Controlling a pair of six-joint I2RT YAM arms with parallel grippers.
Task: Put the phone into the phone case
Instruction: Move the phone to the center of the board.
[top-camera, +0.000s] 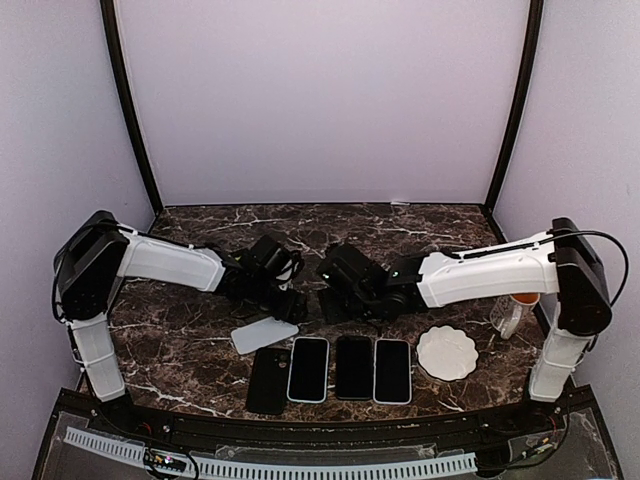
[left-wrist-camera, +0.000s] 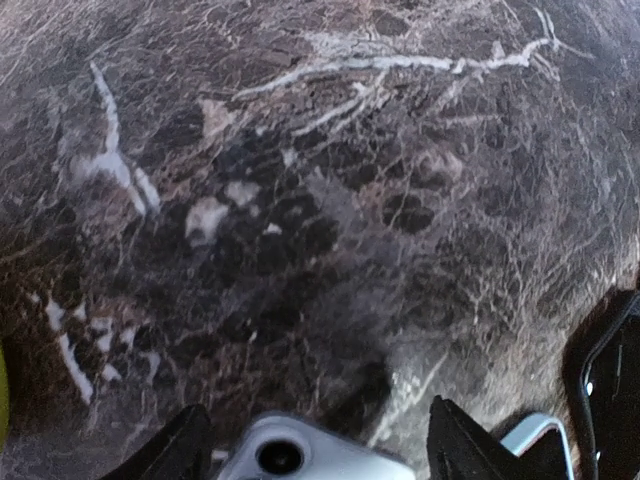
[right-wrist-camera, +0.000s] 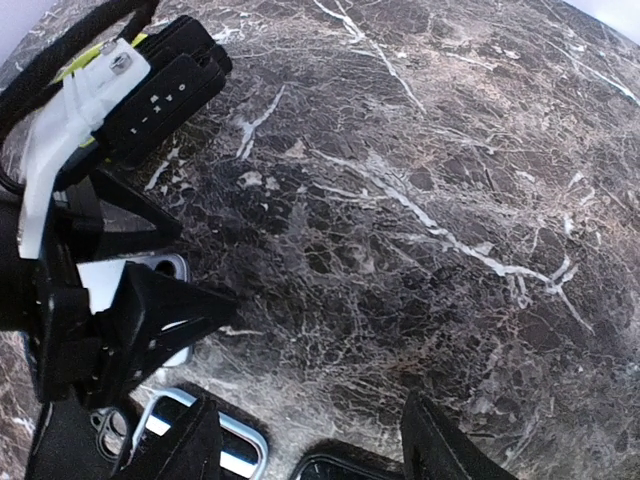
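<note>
A pale grey phone (top-camera: 265, 333) lies face down and askew on the marble table. In the left wrist view its camera end (left-wrist-camera: 300, 455) shows between the fingers (left-wrist-camera: 178, 448) of my left gripper (left-wrist-camera: 318, 406), which stand clear of it on both sides. A black phone case (top-camera: 270, 380) lies near the front edge, left of three phones. My left gripper (top-camera: 290, 305) is open just behind the grey phone. My right gripper (top-camera: 330, 300) faces it closely, open and empty (right-wrist-camera: 310, 400), above the row of phones.
Three phones (top-camera: 354, 367) lie side by side, screens up, right of the case. A white scalloped dish (top-camera: 447, 352) sits further right, with a clear bottle (top-camera: 508, 315) beyond it. The left gripper (right-wrist-camera: 130, 300) fills the left of the right wrist view.
</note>
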